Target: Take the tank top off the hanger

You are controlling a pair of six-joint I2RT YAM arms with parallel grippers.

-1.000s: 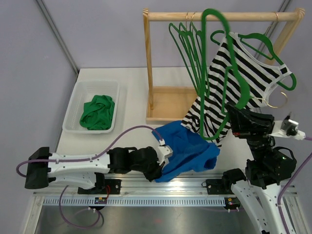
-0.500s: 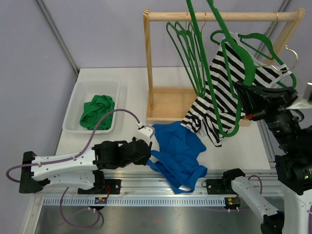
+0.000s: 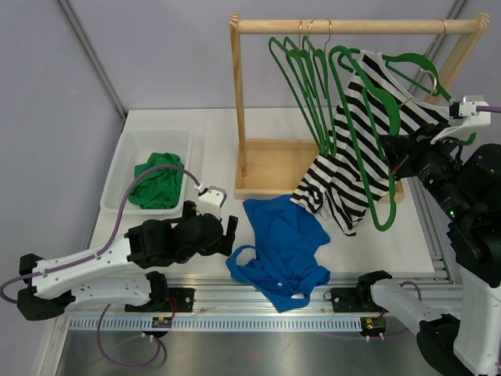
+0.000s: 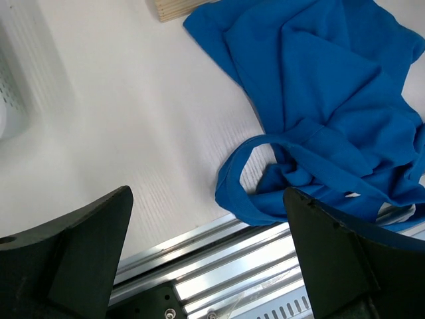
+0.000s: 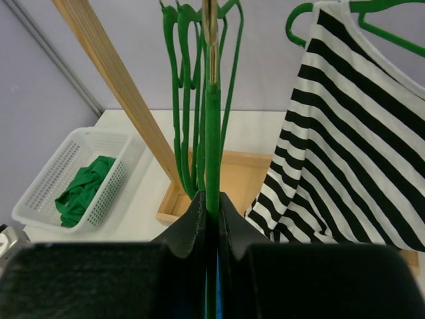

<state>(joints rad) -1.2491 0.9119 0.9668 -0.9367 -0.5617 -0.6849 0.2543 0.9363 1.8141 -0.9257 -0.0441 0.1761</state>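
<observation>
Tank top [image 3: 286, 247], blue, loose on table [image 3: 156, 125]; white basket [image 3: 117, 176] holds green garment [image 3: 159, 182]; my left gripper [image 4: 207, 193] spread empty, right gripper [image 5: 211, 203] clamping green hanger [image 5: 212, 133].

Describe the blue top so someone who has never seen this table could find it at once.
Start at the wooden clothes rack at the back of the table. Just in front of its base, the blue tank top lies crumpled. It is the only garment loose on the table: the striped top hangs on the rack, the green garment sits in the white basket.
</observation>
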